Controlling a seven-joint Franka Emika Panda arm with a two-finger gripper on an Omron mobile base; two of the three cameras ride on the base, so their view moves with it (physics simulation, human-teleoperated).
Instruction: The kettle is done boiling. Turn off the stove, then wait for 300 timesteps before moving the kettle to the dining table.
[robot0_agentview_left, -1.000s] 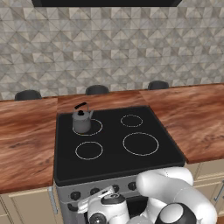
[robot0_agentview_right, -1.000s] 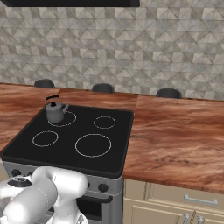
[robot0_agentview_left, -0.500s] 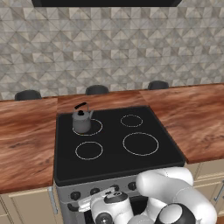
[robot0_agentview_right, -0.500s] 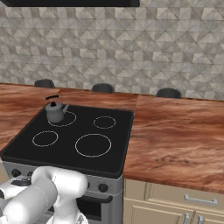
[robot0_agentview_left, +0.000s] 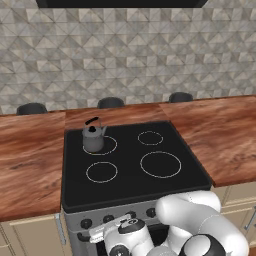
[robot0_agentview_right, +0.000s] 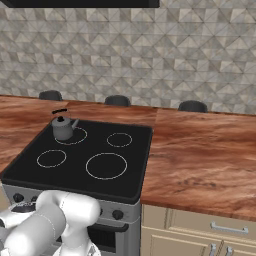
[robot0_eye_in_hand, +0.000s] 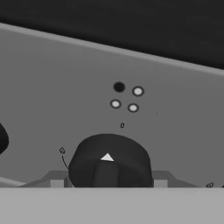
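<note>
The grey kettle (robot0_agentview_left: 93, 139) (robot0_agentview_right: 62, 128) stands upright on the back-left burner of the black stove (robot0_agentview_left: 130, 175) (robot0_agentview_right: 85, 165). My gripper (robot0_agentview_left: 111, 226) is low at the stove's grey front panel, far below the kettle. In the hand view the gripper (robot0_eye_in_hand: 108, 180) straddles a black knob (robot0_eye_in_hand: 109, 159) with a white pointer, and its fingers (robot0_eye_in_hand: 57, 181) press against the knob's two sides. The reddish-brown wood top of the dining table (robot0_agentview_left: 225, 130) (robot0_agentview_right: 205, 150) surrounds the stove.
Three black stools (robot0_agentview_left: 111, 102) (robot0_agentview_right: 117, 100) line the far edge of the wood top, before a patterned tile wall. More knobs (robot0_agentview_left: 86, 223) (robot0_agentview_right: 117, 215) run along the stove front. Beige cabinet drawers (robot0_agentview_right: 200, 230) sit below the counter on the right.
The arm has settled very slightly lower at the stove front. The kettle has not moved.
</note>
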